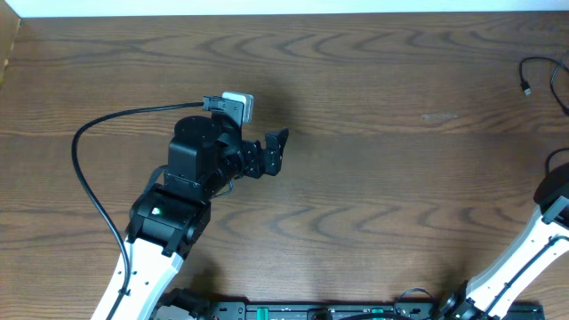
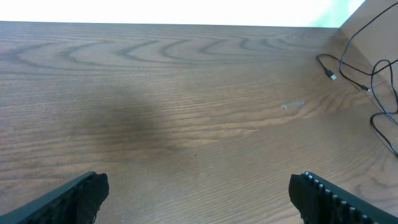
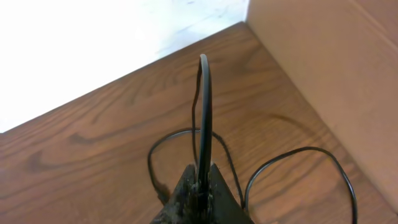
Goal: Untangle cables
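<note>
Thin black cables (image 1: pixel 536 75) lie at the table's far right edge; the left wrist view shows them as loose loops with a small plug end (image 2: pixel 356 78). No white cable shows. My right gripper (image 3: pixel 200 182) is shut on a black cable (image 3: pixel 204 106), which stands up from the jaws as a narrow loop. More black cable (image 3: pixel 298 158) curls on the wood around it. In the overhead view the right gripper is past the right edge; only its arm (image 1: pixel 526 256) shows. My left gripper (image 1: pixel 274 151) is open and empty over bare wood left of centre, far from the cables (image 2: pixel 199 190).
A cardboard wall (image 3: pixel 323 68) stands close on the right of the cables, also in the left wrist view (image 2: pixel 380 28). The left arm's own thick black cord (image 1: pixel 84 169) loops over the table's left part. The table's back edge (image 1: pixel 284 14) meets a white surface.
</note>
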Tool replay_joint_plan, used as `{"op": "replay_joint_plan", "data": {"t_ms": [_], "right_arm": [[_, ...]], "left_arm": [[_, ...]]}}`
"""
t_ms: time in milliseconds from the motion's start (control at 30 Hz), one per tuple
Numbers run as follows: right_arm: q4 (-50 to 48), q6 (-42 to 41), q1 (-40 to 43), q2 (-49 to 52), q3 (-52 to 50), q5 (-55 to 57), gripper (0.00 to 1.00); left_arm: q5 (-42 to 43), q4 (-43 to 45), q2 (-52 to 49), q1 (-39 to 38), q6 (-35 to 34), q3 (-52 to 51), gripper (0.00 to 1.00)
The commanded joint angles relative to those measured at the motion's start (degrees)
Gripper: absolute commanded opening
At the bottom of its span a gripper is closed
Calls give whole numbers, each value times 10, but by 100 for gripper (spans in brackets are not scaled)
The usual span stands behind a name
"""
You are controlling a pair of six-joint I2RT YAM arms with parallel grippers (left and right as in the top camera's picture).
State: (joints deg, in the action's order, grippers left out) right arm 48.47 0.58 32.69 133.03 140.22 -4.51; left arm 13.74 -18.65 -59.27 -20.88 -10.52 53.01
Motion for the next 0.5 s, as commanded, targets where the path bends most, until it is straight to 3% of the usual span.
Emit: {"op": "replay_joint_plan", "data": {"t_ms": [0, 467], "right_arm": [[0, 12, -1, -14, 12, 12, 1], [-11, 8, 0, 12, 12, 30, 1]], "left_arm": [[9, 1, -2, -1, -3, 3, 98], [9, -3, -3, -1, -3, 3, 98]]}}
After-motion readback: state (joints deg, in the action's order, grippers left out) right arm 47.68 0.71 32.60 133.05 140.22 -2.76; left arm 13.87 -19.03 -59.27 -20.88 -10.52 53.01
